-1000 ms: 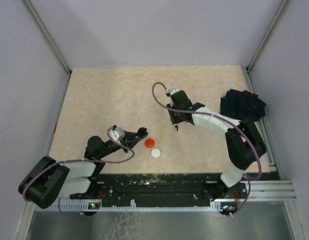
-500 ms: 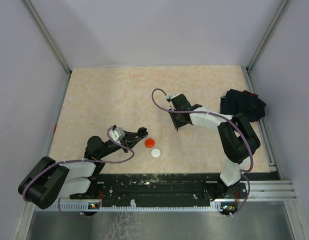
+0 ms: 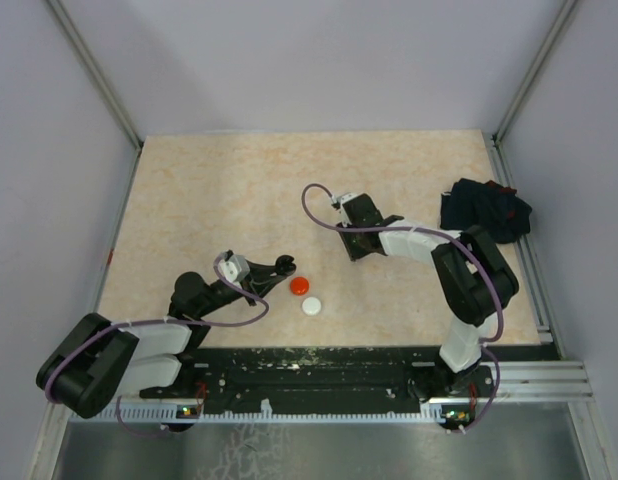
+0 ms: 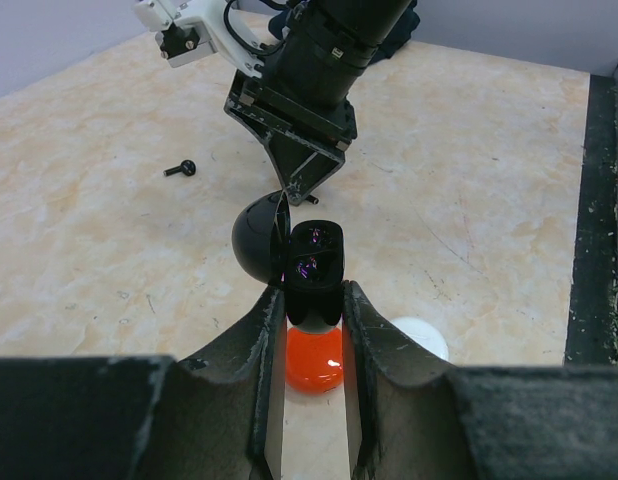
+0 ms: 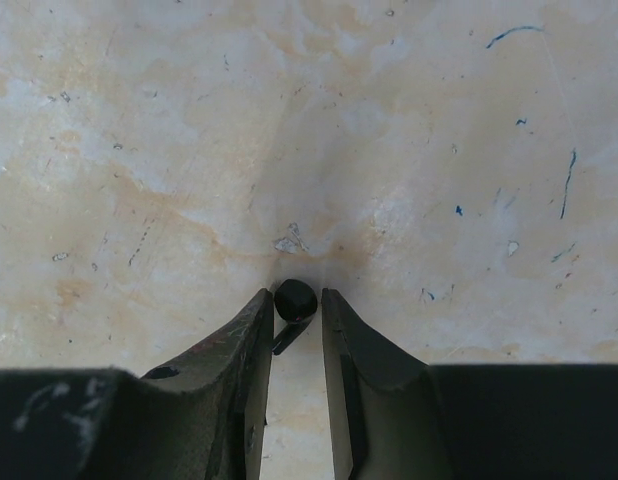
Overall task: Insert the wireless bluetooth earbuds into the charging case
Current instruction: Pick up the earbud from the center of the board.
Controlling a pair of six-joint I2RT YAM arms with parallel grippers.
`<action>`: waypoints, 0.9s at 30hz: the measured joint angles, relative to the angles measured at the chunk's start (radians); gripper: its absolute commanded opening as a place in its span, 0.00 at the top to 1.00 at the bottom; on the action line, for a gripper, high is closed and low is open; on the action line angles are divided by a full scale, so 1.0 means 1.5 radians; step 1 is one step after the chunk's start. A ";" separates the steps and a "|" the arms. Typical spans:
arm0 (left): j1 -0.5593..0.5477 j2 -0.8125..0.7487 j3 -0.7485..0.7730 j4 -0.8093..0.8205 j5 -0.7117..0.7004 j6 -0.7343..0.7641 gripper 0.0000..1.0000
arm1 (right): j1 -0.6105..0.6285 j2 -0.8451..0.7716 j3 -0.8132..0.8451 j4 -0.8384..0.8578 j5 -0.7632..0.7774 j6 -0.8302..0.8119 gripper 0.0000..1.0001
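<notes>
Black earbud point(image 5: 294, 300), snug btwn right hand point(image 5: 297, 297) fingertips point(image 5: 257, 318)

Beige mottled tabletop point(image 3: 229, 190); plain lilac-grey walls point(image 3: 319, 60) on three sides; aluminium corner posts point(image 3: 94, 72); even light.

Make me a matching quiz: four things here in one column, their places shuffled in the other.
1 black charging case
2 black earbud, right wrist view
3 red disc
4 dark cloth

A in the right gripper
B far right of the table
C in the left gripper, lid open
D on the table beside the white disc

Pairs: 1-C, 2-A, 3-D, 4-B
</notes>
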 measured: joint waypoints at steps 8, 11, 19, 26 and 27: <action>0.000 -0.002 0.000 0.001 0.004 -0.003 1.00 | 0.000 0.002 -0.008 0.034 0.003 -0.005 0.84; 0.000 -0.002 0.000 0.001 0.005 -0.006 1.00 | 0.000 0.002 -0.009 0.035 0.003 -0.005 0.88; 0.000 0.020 0.001 0.026 0.016 -0.049 1.00 | 0.000 -0.025 -0.022 0.008 0.003 -0.005 0.91; 0.002 0.057 0.019 0.066 0.016 -0.116 1.00 | 0.016 -0.148 -0.014 -0.037 0.026 -0.020 0.92; 0.002 0.060 0.025 0.069 0.017 -0.124 1.00 | 0.022 -0.168 -0.008 -0.038 0.033 -0.026 0.92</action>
